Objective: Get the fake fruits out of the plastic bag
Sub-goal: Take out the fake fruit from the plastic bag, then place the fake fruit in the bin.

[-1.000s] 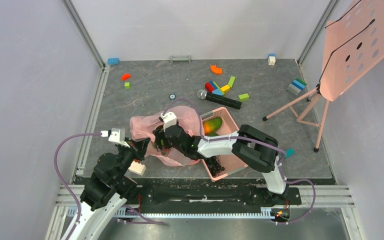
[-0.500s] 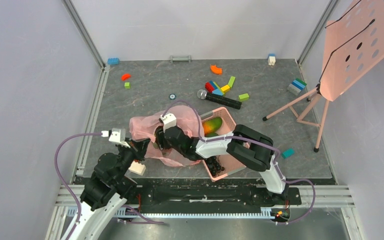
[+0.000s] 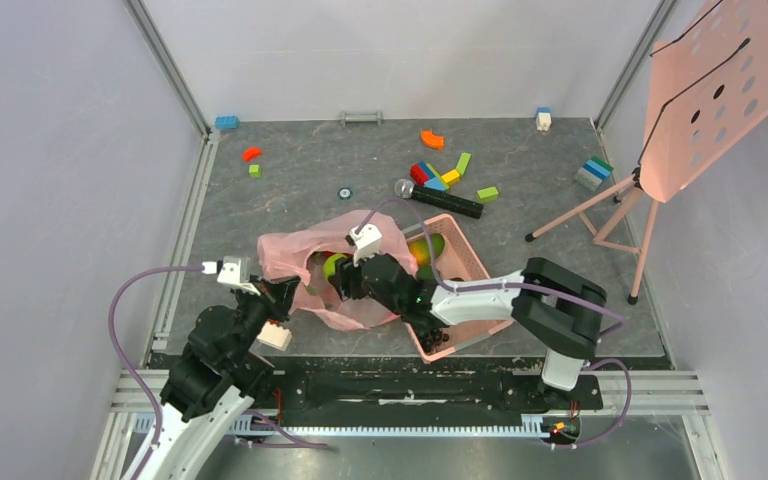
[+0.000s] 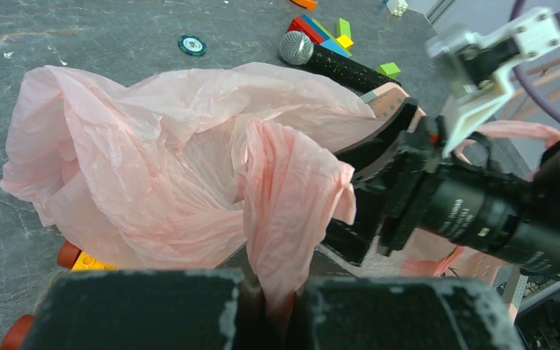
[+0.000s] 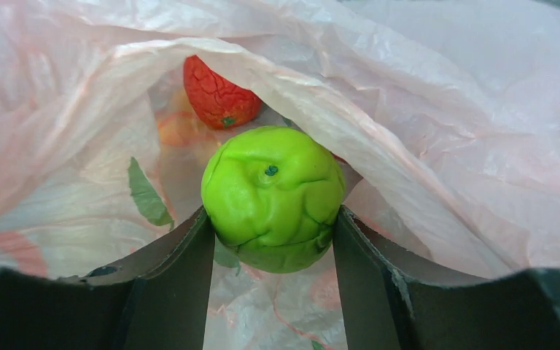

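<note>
Grey table (image 3: 290, 190), right jaws gripping green fruit (image 5: 273, 195)

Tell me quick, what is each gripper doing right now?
Left gripper: closed, pinching a fold of the plastic bag.
Right gripper: closed on the lime-green fruit.

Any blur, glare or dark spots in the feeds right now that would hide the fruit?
Right wrist: lime-green fruit sharp, softly lit through the plastic bag; right fingers dark and soft-edged. Left wrist: bag crisp, left fingers blurred up close. Top external: even light, no glare, fruit small but visible.
</note>
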`<act>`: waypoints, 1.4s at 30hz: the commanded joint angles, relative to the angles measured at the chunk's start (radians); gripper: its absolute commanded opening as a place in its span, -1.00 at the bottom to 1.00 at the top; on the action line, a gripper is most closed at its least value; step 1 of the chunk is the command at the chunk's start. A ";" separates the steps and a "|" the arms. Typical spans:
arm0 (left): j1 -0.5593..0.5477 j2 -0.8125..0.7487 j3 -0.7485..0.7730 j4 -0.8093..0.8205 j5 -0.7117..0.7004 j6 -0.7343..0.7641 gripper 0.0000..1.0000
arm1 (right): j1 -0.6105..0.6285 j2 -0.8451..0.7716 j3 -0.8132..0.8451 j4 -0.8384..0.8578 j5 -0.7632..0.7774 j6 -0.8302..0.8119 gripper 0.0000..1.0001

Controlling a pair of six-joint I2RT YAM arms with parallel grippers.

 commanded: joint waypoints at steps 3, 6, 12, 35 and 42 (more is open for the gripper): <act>0.003 -0.075 0.023 0.019 -0.020 -0.055 -0.96 | -0.004 -0.124 -0.057 0.064 -0.017 0.002 -0.24; 0.003 -0.074 0.025 0.017 -0.027 -0.055 -0.96 | -0.004 -0.184 -0.090 0.046 -0.017 0.006 -0.24; 0.003 -0.075 0.020 0.017 -0.036 -0.075 -0.96 | -0.004 -0.388 -0.187 -0.007 -0.011 0.009 -0.24; 0.003 -0.074 0.022 0.004 -0.083 -0.095 -0.96 | -0.078 -1.044 -0.400 -0.663 0.353 0.092 -0.29; 0.003 -0.074 0.025 -0.003 -0.098 -0.099 -0.96 | -0.085 -1.057 -0.522 -0.701 0.247 0.178 -0.23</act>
